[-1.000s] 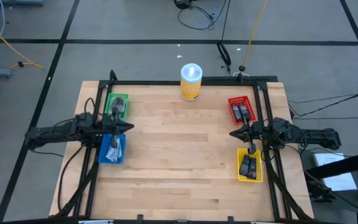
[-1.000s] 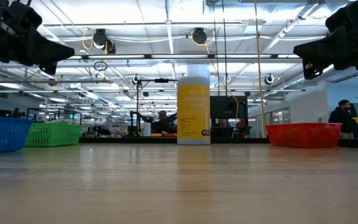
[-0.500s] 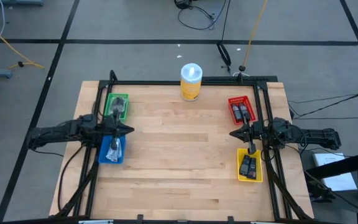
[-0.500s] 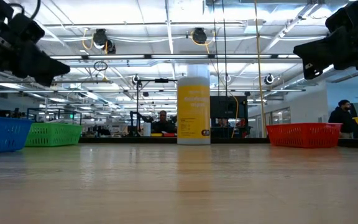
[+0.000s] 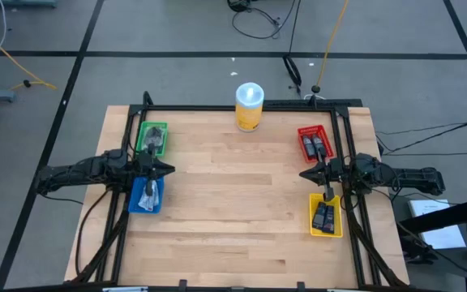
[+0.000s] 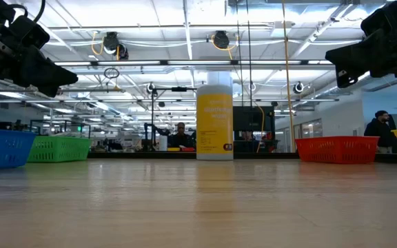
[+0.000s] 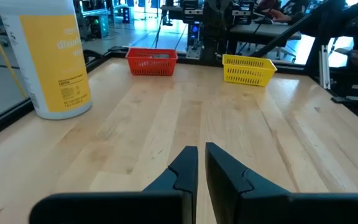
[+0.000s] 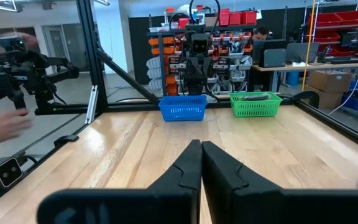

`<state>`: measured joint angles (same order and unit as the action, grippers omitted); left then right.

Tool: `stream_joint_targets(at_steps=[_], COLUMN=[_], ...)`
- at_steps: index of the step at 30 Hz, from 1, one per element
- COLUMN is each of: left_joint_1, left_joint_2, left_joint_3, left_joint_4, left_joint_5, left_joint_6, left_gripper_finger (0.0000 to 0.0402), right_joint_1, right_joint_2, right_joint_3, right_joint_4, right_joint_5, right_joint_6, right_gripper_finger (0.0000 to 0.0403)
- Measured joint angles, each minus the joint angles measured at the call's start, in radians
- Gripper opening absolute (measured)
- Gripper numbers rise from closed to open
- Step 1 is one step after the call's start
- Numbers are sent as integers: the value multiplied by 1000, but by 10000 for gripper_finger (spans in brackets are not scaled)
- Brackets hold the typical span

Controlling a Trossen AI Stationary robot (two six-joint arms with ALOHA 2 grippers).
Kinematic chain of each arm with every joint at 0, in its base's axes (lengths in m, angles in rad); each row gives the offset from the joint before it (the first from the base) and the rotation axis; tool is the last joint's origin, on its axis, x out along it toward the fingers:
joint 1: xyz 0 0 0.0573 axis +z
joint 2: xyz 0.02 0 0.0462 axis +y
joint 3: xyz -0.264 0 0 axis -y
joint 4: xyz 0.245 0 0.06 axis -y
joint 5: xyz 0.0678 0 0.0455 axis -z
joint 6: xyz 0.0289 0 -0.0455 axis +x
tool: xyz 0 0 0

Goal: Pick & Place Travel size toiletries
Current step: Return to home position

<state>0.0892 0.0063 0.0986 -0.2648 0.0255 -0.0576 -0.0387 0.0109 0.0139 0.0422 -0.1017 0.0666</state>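
Four bins hold every one of the travel size toiletries (image 5: 324, 216) that I can see: green bin (image 5: 141, 134) and blue bin (image 5: 133, 203) on the left, red bin (image 5: 301, 142) and yellow bin (image 5: 313, 215) on the right, so the sorting seems finished. The left gripper (image 5: 167, 169) and right gripper (image 5: 305, 173) hover empty, fingers nearly closed; I judge only homing remains

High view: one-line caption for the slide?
Toiletries sorted into the green bin, blue bin, red bin and yellow bin; left gripper and right gripper shut, empty, at the table's sides.
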Motion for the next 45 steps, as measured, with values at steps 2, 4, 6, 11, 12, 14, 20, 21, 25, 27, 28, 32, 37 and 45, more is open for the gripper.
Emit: stream_joint_targets(at_steps=[2,4,6,11,12,14,20,21,25,27,28,32,37,45], left_joint_1=[0,0,0,-4,-10,-23,-42,-44,-46,-46,-45,-44,-44,-44], left_joint_2=[0,0,0,-1,-1,-1,-1,-2,-2,-1,-1,3,3,3], left_joint_3=[0,0,0,-5,-12,-38,-86,-84,-80,-80,-80,-82,-82,-82], left_joint_4=[0,0,0,169,219,293,326,312,276,275,279,299,316,320], left_joint_5=[0,0,0,-18,-30,-42,-79,-80,-54,-53,-53,-54,-54,-54], left_joint_6=[1,1,-11,-42,-30,4,53,52,72,90,102,103,105,103], left_gripper_finger=[31,31,31,31,31,31,31,31,31,31,31,31,31,31], right_joint_1=[0,0,0,0,0,0,0,0,0,0,0,0,0,0], right_joint_2=[0,0,0,0,0,0,0,0,0,0,0,0,0,0], right_joint_3=[0,0,0,0,0,0,0,0,0,0,0,0,0,0], right_joint_4=[0,0,0,1,1,1,2,2,5,5,6,5,6,6], right_joint_5=[0,0,0,0,0,0,0,0,0,0,-1,-1,0,0], right_joint_6=[0,0,0,0,0,0,0,0,0,0,0,0,0,0], right_gripper_finger=[4,4,4,4,4,4,4,4,4,4,4,4,4,4])
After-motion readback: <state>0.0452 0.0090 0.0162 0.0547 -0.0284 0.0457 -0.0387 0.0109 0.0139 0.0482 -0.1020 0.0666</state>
